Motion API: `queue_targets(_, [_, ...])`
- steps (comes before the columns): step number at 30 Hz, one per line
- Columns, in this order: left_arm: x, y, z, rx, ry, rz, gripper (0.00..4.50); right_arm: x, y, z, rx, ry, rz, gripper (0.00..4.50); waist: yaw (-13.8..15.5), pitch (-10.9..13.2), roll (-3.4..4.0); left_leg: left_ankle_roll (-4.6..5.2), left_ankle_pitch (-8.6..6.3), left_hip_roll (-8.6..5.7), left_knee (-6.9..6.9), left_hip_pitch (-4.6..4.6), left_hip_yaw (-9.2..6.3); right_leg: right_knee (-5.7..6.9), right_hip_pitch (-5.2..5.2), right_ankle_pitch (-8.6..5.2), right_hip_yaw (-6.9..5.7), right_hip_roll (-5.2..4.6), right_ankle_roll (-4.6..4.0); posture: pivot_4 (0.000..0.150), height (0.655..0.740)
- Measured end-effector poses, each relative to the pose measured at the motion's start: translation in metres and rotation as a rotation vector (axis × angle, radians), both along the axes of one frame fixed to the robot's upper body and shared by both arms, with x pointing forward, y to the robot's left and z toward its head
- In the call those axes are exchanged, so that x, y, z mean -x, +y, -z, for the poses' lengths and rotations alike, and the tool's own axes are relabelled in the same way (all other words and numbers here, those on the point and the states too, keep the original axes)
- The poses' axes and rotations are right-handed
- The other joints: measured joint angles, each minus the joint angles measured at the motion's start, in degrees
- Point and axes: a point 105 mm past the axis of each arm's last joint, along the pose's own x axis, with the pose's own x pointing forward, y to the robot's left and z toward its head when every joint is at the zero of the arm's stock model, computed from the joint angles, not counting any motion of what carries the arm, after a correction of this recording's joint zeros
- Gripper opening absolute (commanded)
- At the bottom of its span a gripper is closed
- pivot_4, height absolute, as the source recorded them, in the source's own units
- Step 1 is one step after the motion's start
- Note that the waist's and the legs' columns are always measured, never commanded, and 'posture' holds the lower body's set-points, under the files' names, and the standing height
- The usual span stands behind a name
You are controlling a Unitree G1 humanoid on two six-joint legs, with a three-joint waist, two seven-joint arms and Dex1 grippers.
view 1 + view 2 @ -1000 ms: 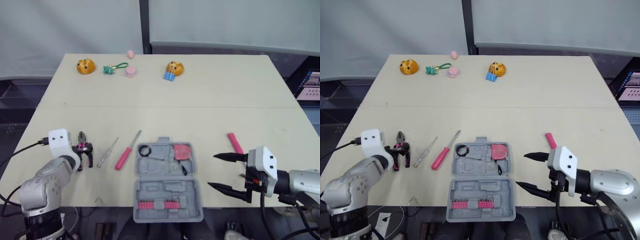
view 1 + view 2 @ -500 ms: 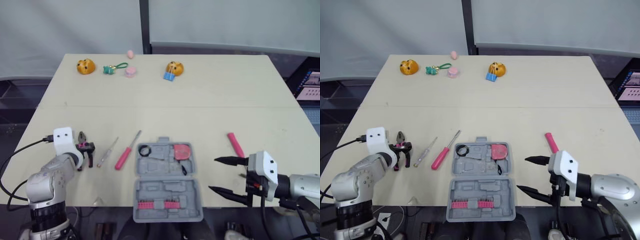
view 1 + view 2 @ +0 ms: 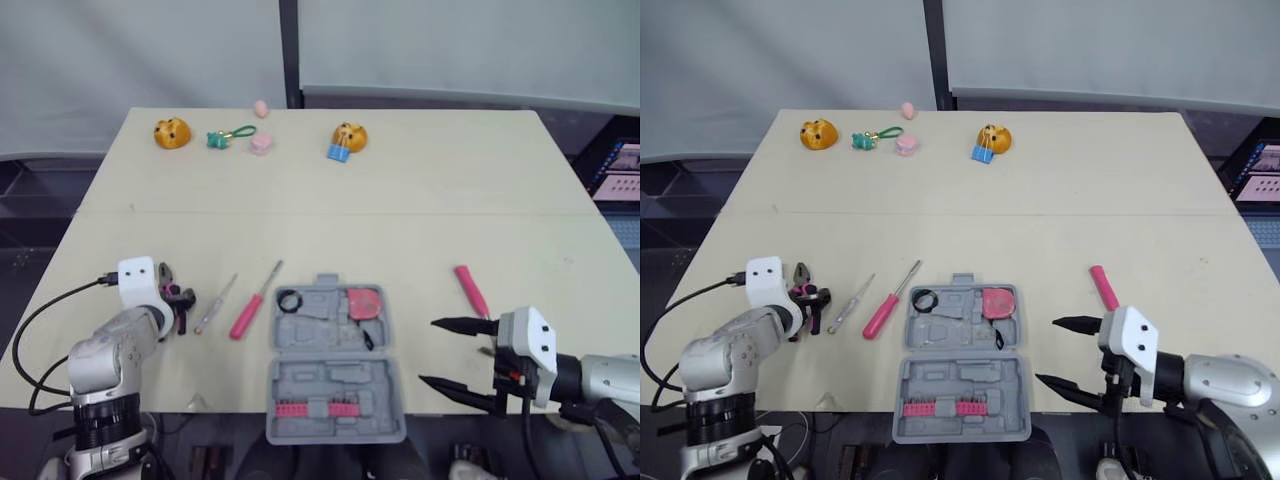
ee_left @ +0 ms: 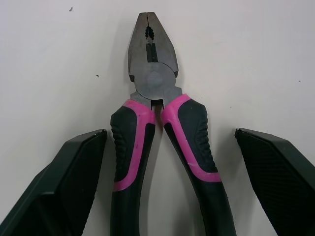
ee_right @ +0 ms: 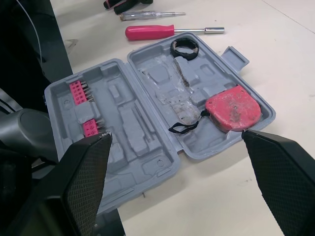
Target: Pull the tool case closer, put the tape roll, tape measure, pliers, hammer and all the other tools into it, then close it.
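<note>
Left gripper (image 3: 172, 312) stands spread wide over the pliers (image 3: 164, 273), close to the left near corner of the table (image 3: 400, 200). Right gripper (image 3: 448, 354) is equally wide and holds nothing. It hovers at the near edge, right of the open tool case (image 3: 335, 385), whose front half overhangs that edge. The tape roll (image 3: 290, 300) and red tape measure (image 3: 365, 303) lie in the rear half of the case. A thin screwdriver (image 3: 215, 303) and a pink-handled screwdriver (image 3: 250, 305) lie between the pliers and the case. A pink handle (image 3: 470, 290) lies alone to the right. The middle of the table is bare, and small toys (image 3: 171, 132) sit along the far edge.

From the left wrist, the black fingers (image 4: 64, 187) flank the pliers' pink-and-black grips without touching them, leaving a gap on each side. The pliers' head points away, shut.

From the right wrist, the fingers (image 5: 285, 172) frame the tool case with free table around them. The half holding the pink bits (image 5: 81, 93) pokes past the table's edge, and the two screwdrivers lie beyond the case.

Against a second ago, the left arm has shifted right and now covers more of the pliers. The right gripper has sunk a little toward the near edge, so more of the pink handle shows. None of the tools has moved.
</note>
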Motion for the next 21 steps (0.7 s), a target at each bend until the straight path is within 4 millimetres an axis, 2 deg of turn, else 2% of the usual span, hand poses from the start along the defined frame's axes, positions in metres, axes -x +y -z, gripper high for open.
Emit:
queue_targets(4, [-0.002,-0.001,0.000,0.003,-0.002,0.010,4.50,0.000,0.000,0.000,0.001,-0.001,0.006,4.47,0.0,0.0,0.00,0.00,0.01,0.00,0.00,0.01,0.00,0.01,0.00,0.00,0.00,0.00,0.00,0.150,0.7121])
queue_targets(7, [-0.004,-0.003,0.000,0.011,-0.002,0.026,3.67,0.000,0.000,0.000,0.002,-0.003,0.006,4.50,0.1,0.0,0.00,0.00,0.01,0.00,0.00,0.01,-0.01,0.03,0.00,0.00,0.00,-0.02,0.00,0.150,0.7121])
queue_targets(10, [-0.005,-0.003,-0.001,0.003,-0.001,0.028,2.32,0.001,0.001,0.000,0.003,-0.007,0.003,4.50,0.0,0.0,0.00,0.00,0.01,0.00,0.00,0.01,0.00,0.02,0.00,0.00,0.00,-0.02,0.00,0.150,0.7121])
queue_targets(18, [-0.004,-0.001,-0.001,-0.010,0.006,0.027,2.32,0.000,0.001,0.000,0.004,-0.011,0.009,4.50,0.0,0.0,0.00,-0.02,0.02,0.01,0.00,0.04,-0.01,0.07,0.00,0.00,0.00,-0.02,0.00,0.150,0.7121])
queue_targets(21, [-0.003,0.007,-0.004,-0.040,0.011,0.018,2.32,0.000,0.001,-0.001,0.001,-0.018,0.007,4.50,-0.2,0.0,-0.01,-0.02,0.02,0.00,0.00,0.03,-0.01,0.07,-0.03,0.00,0.00,0.02,0.00,0.150,0.7121])
